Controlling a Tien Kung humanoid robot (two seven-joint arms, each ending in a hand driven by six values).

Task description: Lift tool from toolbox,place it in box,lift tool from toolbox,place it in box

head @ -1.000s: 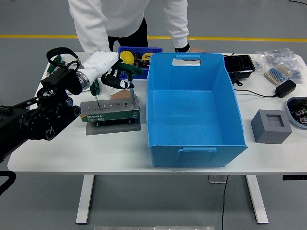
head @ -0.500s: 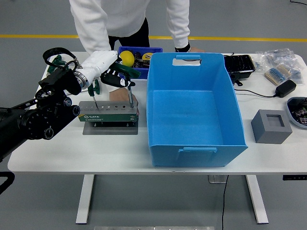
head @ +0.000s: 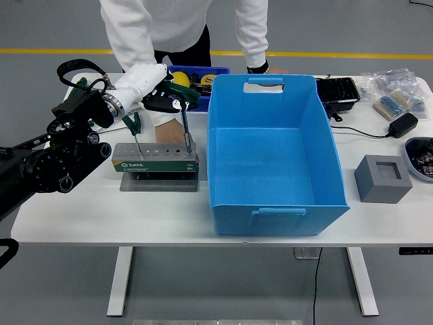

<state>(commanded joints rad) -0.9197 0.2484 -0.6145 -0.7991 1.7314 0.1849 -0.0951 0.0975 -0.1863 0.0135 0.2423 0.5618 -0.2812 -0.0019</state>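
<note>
The green-grey tool holder [head: 155, 163] stands on a grey plate left of the big blue box [head: 270, 159]. My left hand [head: 150, 84], white, is shut on the green-black handle of a T-handle tool [head: 178, 101]. Its shaft runs down to the holder's right end, and the tip looks to be still in or just at its hole. A second green-handled tool [head: 134, 126] stands in the holder's left part. The person's hand [head: 170, 131] rests behind the holder, touching it. The blue box is empty.
A small blue bin [head: 213, 70] with a yellow item sits behind the holder. On the right are a black tray [head: 336, 92], a black adapter [head: 402, 124], plastic bags [head: 396, 84], a grey block [head: 382, 178] and a bowl [head: 421, 154]. The person's other hand [head: 260, 68] rests at the far edge.
My left hand has risen and drawn the T-handle tool upward, so more of its shaft shows. The holder has shifted slightly on the table.
</note>
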